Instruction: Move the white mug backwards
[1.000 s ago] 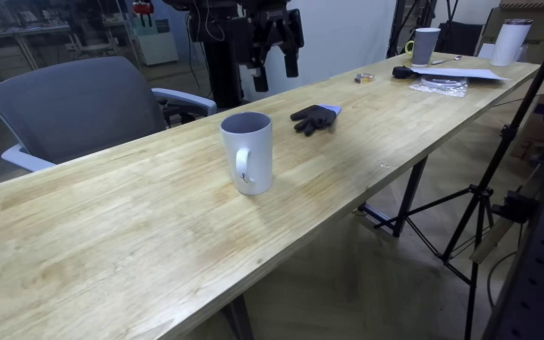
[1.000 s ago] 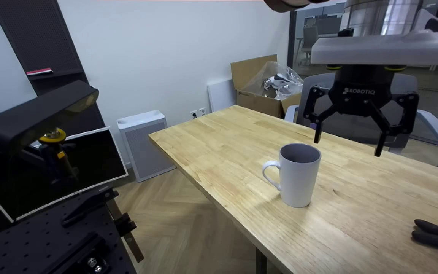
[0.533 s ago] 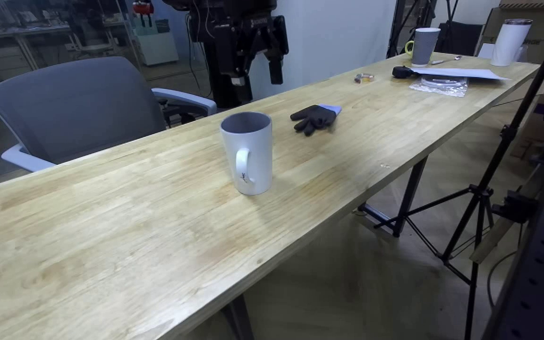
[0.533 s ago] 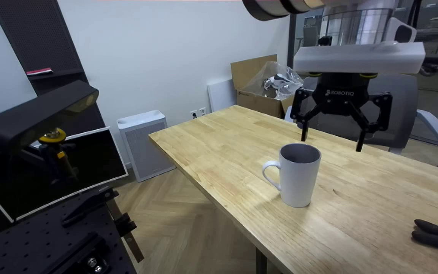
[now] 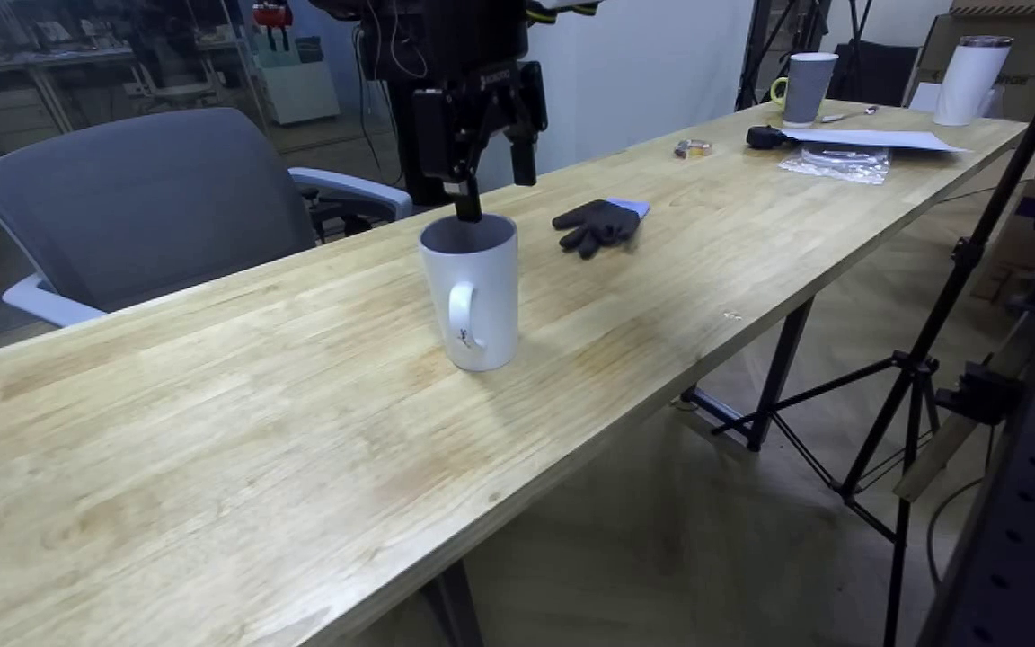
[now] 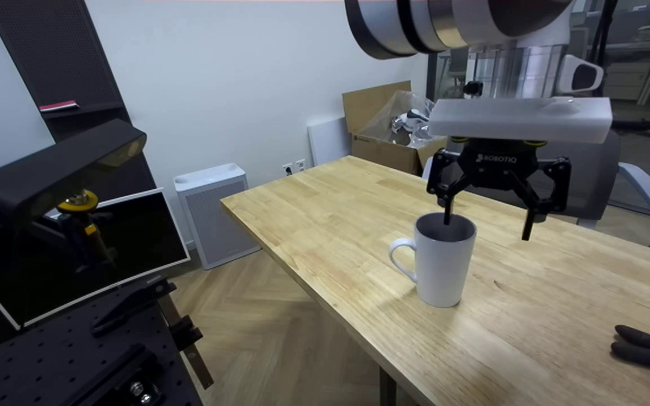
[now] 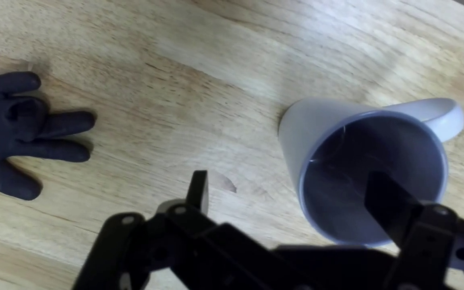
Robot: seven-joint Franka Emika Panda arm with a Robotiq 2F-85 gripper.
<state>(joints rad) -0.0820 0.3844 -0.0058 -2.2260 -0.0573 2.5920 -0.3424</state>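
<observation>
My Robotiq gripper (image 6: pixel 487 229) spread wide, nothing held. Tall white mug (image 6: pixel 442 270) upright just below me, handle (image 7: pixel 450 124) facing away, out of grip's way. One finger (image 7: pixel 393 207) over or inside mouth (unclear), other outside: probably for pinching rim wall.

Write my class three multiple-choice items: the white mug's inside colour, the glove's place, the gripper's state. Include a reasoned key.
1. Inside, the white mug on the table is: A yellow; B red; C grey.
2. The black glove lies: A on a chair; B on the table; C in the mug.
3. The gripper is: A open; B shut; C clamped on the glove.

1 C: grey shows inside in both exterior views. 2 B: the wrist view shows it there. 3 A: its jaws stand apart in an exterior view.
</observation>
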